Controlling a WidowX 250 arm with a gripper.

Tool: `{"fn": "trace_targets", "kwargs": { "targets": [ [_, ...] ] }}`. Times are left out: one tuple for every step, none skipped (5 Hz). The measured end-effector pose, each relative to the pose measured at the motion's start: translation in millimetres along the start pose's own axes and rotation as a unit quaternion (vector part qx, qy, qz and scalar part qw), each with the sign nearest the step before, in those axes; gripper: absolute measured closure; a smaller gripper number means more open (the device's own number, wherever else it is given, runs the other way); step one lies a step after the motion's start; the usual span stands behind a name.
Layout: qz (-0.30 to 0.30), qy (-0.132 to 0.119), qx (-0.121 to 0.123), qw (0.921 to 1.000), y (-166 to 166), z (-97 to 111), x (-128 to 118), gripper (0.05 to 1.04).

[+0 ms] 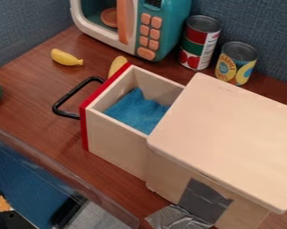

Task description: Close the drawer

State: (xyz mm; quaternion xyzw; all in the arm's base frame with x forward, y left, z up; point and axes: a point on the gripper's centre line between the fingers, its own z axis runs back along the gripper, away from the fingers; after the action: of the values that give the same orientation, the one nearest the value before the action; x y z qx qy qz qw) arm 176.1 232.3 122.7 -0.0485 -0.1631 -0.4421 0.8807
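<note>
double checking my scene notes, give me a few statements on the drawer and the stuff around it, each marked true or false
1. The drawer is open. True.
2. The cloth in the drawer is yellow. False: the cloth is blue.
3. The red-and-green can stands between the toy microwave and the yellow-labelled can. True.
4. The drawer's handle is white. False: the handle is black.
5. Grey tape is stuck on the side of the box. True.
</note>
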Motion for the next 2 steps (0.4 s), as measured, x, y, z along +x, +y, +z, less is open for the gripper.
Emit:
{"fn": "trace_targets", "kwargs": {
  "targets": [
    [-0.003, -0.007, -0.015, 0.9999, 0, -9, 0, 0.085],
    [-0.097, -0.015, -0.036, 0.9946, 26, -20, 27, 0.085]
  ]
}}
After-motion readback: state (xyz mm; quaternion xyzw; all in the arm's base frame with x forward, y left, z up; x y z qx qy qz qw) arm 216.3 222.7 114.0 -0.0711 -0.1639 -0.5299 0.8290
